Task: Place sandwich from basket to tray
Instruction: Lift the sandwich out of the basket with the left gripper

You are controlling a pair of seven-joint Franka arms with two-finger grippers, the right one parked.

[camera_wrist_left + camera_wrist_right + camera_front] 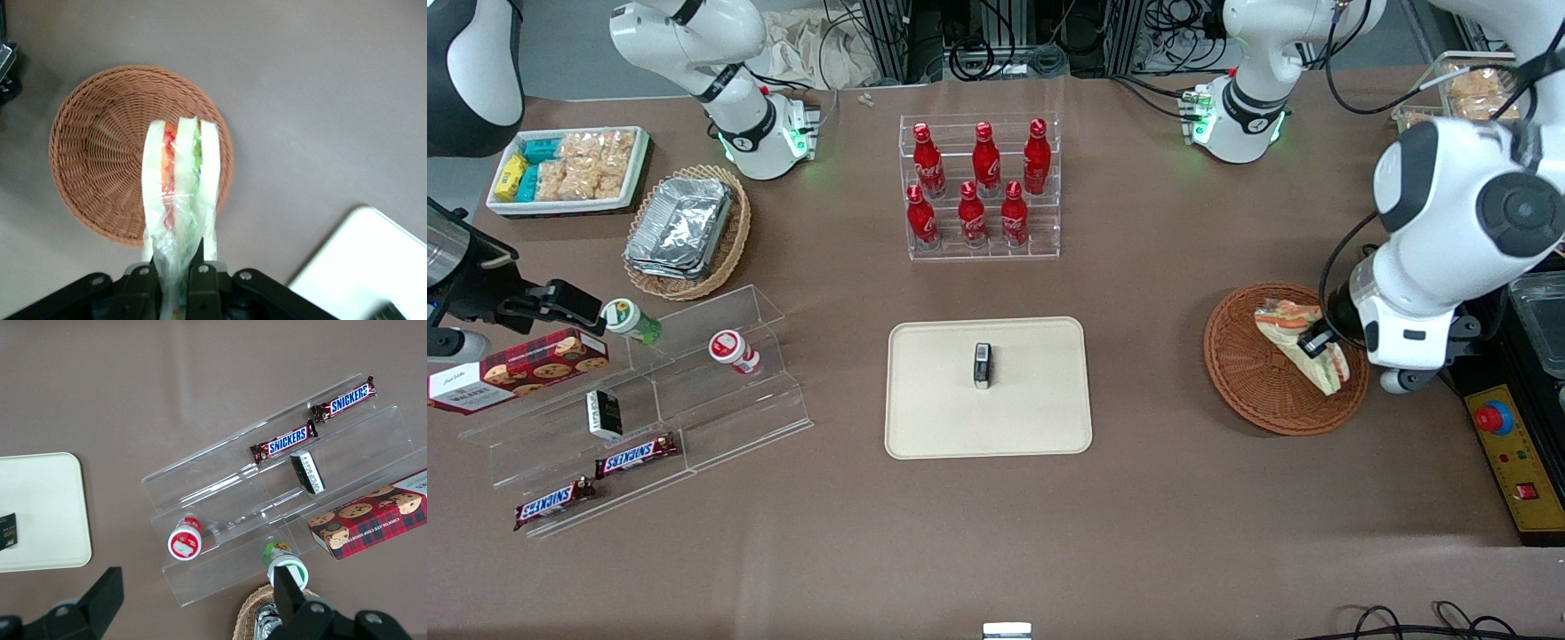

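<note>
gripper (175,275) fingers clamp the wrapped sandwich (180,180) at its wrapper end; the wedge's long axis points away from the fingers, over the basket (93,147). tray (925,427) lies toward the parked arm's end of the table, well apart from the basket, with a small dark packet (983,365) at its centre.

SNICKERS on two chocolate bars (284,442) (341,399) (acrylic shelf (280,500)), other labels unreadable
</note>
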